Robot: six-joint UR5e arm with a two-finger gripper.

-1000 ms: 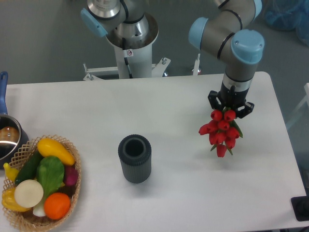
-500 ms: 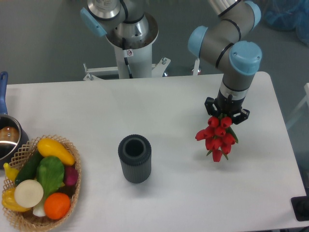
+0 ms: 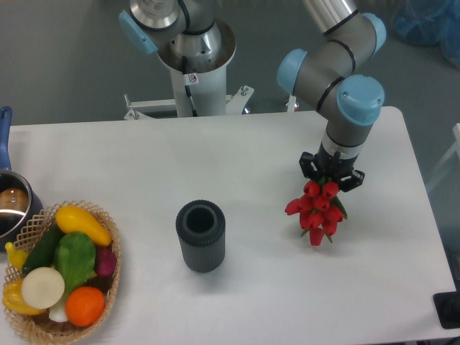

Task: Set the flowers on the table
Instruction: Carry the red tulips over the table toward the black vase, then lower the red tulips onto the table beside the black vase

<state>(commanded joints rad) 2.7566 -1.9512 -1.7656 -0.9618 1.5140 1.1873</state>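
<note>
White and matte, the table (image 3: 237, 151) filled most of the fixed camera's view, with grey floor and a second robot base (image 3: 192, 57) behind its far edge. Over the right part of that tabletop hung the flowers (image 3: 315, 210), a tight bunch of red tulip buds with a few green leaves showing at the edges. The buds pointed down and toward the camera, directly beneath the gripper (image 3: 330, 175). The stems were hidden under the black gripper body, so the fingers themselves could not be seen; judging by the way the bunch hung from it, the gripper was pinched on the stems.

Whether the lowest buds touched the surface could not be told from above. The task looked well advanced but unfinished. The bunch had been carried to an open patch of table, and what remained, as far as could be judged, was to bring it down to rest, let go, and draw the arm (image 3: 345, 79) clear.

Nothing stood in the way of that. A dark ribbed cylindrical vase (image 3: 201, 236) stood upright well to the left of the flowers, its mouth open and nothing visible inside. Much farther left, at the near corner, sat a wicker basket (image 3: 108, 305) of vegetables. A metal pot (image 3: 11, 208) with a blue handle lay at the left edge behind it. Bare white surface lay around the bunch on every side.
</note>
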